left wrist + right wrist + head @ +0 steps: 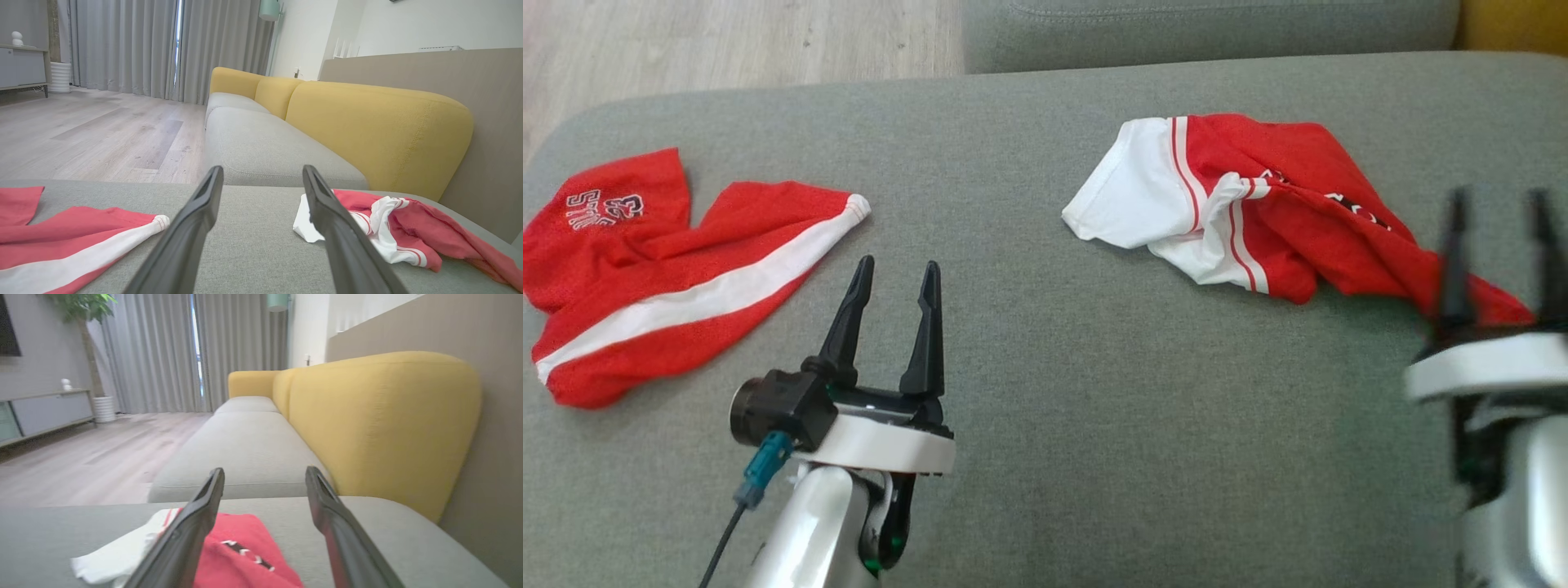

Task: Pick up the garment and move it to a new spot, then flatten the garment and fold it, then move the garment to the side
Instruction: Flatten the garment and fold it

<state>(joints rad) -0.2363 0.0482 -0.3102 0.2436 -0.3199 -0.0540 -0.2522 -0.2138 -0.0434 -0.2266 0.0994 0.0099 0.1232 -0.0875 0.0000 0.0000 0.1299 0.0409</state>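
The red garment on the left (645, 269) carries a white outlined print (603, 208) near its upper corner. It lies turned sideways in the head view, and the letters look like "STIC" beside a small emblem (the first sign could as well be a 5). The red and white garment on the right (1298, 204) bears dark lettering (1356, 211) edged in white, broken by folds and not readable. In the right wrist view that lettering (245, 553) is blurred.

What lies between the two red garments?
Bare grey cushion separates the left garment and the right garment, per the head view; the open left gripper hovers just short of it.
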